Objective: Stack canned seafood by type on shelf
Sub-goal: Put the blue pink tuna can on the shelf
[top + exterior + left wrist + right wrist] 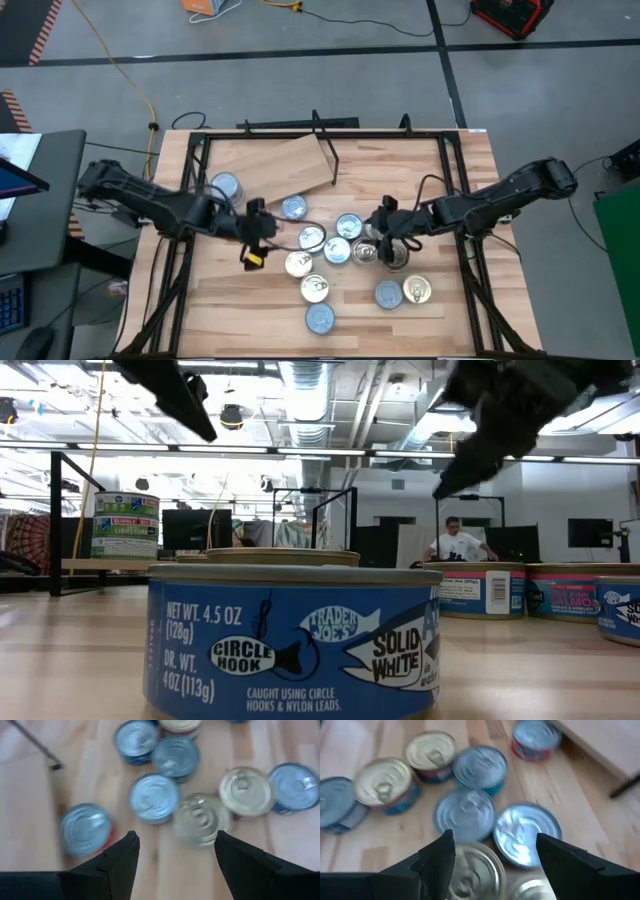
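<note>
Nearest the low camera sits a blue-labelled round tin [290,640] marked solid white, filling the foreground, with more blue and pink-labelled tins strung along the butcher-block tabletop [250,315] behind it. A person in a white top sits far back in the room.

From above, the flat round seafood tins [340,255], some silver-lidded, some gold, are scattered loose over the middle of the table, none stacked there. The light plywood shelf board [275,165] lies at the far side, tilted askew, a thin black rod [327,160] at its edge. One stack of silver-lidded tins [225,187] stands on the board's left end; the low view shows it as two tins, one atop the other.

The left gripper [252,243] hovers beside the left edge of the cluster, fingers spread and empty, a pale gold-lidded tin [201,819] lying ahead of them. The right gripper [385,235] hangs over the cluster's right side, jaws likewise apart with nothing between them, above a gold lid [472,870] and a silver one [526,835].

I'd say sorting has barely begun: both arms seem to be choosing a tin. Next, each must drop squarely over one lid, close without nudging neighbours that touch, then carry it to the shelf.
</note>
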Robot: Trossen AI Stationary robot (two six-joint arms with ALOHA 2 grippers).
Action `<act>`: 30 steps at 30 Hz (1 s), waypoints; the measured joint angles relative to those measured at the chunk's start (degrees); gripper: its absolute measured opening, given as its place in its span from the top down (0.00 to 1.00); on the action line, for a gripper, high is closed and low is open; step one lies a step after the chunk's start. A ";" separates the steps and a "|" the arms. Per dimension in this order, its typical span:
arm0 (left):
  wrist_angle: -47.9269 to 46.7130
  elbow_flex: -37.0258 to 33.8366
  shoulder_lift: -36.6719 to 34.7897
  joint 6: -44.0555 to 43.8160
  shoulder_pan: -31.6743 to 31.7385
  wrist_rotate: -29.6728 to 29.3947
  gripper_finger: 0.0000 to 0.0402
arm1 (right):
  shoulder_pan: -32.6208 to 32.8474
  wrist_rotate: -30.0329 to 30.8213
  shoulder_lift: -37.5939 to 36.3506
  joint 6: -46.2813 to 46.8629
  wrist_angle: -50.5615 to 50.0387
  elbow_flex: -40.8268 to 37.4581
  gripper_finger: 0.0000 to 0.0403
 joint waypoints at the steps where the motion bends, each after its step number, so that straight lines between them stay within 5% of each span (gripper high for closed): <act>1: 2.86 -1.74 0.00 -1.12 -0.98 -0.02 0.39 | -0.72 -0.25 -1.00 0.81 -0.33 -0.86 0.25; 15: 35.51 -17.49 -0.02 -7.21 -8.86 -13.53 0.39 | -14.31 -0.31 0.91 11.51 -27.57 1.26 0.31; 30: 41.40 -21.19 -0.04 -8.97 -13.66 -17.95 0.39 | -15.30 -5.00 3.48 11.31 -30.90 1.88 0.31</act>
